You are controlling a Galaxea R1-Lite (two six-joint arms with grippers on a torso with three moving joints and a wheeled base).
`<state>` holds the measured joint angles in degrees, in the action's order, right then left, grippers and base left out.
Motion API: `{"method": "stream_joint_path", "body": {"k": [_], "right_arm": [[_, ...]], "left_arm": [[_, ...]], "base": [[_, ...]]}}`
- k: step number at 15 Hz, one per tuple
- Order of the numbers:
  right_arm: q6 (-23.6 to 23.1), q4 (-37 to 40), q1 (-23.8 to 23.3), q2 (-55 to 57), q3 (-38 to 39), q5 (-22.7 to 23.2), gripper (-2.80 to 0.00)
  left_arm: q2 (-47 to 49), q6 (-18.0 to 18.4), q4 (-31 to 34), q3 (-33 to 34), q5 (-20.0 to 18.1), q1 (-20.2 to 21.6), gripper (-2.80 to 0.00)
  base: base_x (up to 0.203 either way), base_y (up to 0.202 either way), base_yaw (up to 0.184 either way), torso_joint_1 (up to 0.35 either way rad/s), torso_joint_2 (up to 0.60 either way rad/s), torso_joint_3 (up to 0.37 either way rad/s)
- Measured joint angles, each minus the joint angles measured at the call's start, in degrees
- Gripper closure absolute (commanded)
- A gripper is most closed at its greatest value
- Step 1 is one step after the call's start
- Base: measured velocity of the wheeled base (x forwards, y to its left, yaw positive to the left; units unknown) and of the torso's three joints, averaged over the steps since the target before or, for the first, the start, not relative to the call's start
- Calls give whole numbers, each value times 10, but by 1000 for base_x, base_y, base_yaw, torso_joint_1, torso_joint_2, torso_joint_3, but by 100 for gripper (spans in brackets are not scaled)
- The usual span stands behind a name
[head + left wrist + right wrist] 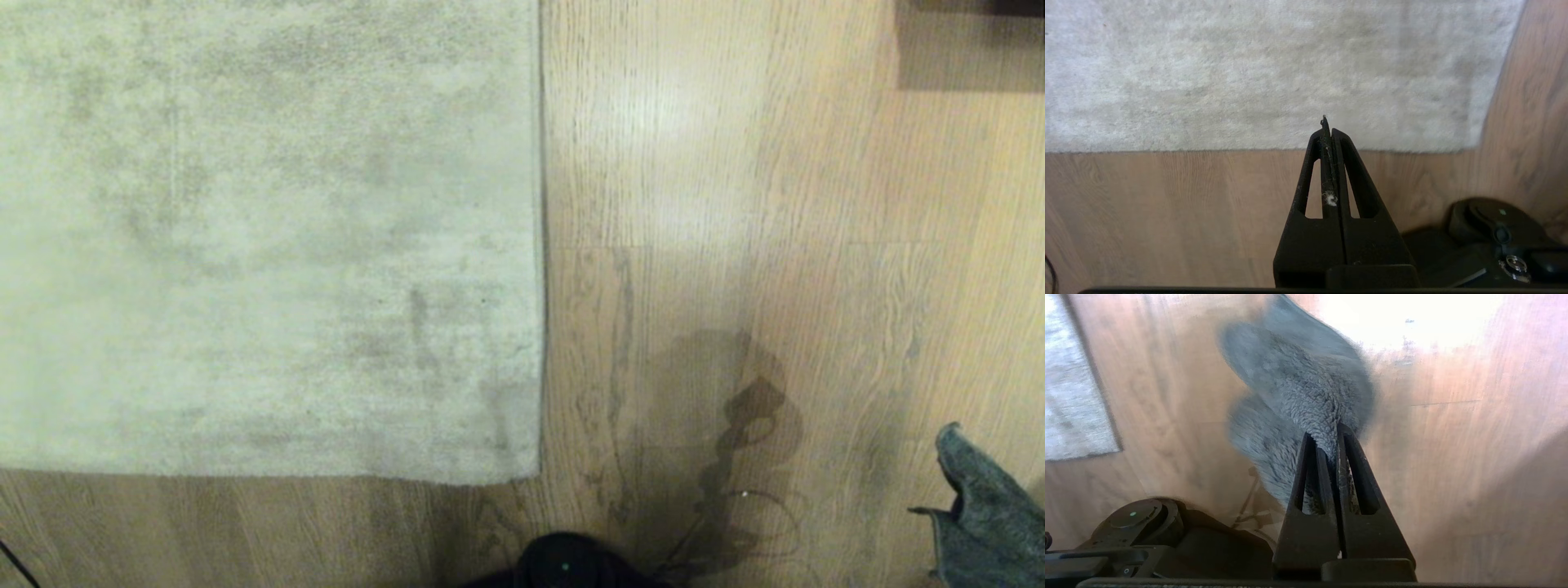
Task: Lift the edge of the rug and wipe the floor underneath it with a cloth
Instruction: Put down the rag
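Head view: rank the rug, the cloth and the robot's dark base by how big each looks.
1. Rug, cut off by the frame.
2. Cloth, partly out of frame.
3. Dark base, similar in size, so that order is unsure.

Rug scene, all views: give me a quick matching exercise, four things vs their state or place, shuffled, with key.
Things:
1. rug
2. cloth
3. left gripper
4. floor

States or places:
A. shut, holding nothing, above the near rug edge
B. light brown planks with a sheen
C. lying flat, corner not lifted
D. pinched in the right gripper, hanging above the floor

Pairs: 1-C, 2-D, 3-A, 4-B
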<state>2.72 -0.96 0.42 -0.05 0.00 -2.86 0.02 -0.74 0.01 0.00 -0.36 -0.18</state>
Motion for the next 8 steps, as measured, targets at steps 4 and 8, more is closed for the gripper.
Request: {"method": "stream_joint_path", "body": {"k": [4, 8], "right_arm": [[0, 0, 0, 0, 0, 0, 0], [0, 0, 0, 0, 0, 0, 0]], "left_arm": [[0, 0, 0, 0, 0, 0, 0], [0, 0, 1, 0, 0, 0, 0]], "base": [[0, -194, 1, 3, 4, 4], [0, -177, -3, 3, 4, 1]]}}
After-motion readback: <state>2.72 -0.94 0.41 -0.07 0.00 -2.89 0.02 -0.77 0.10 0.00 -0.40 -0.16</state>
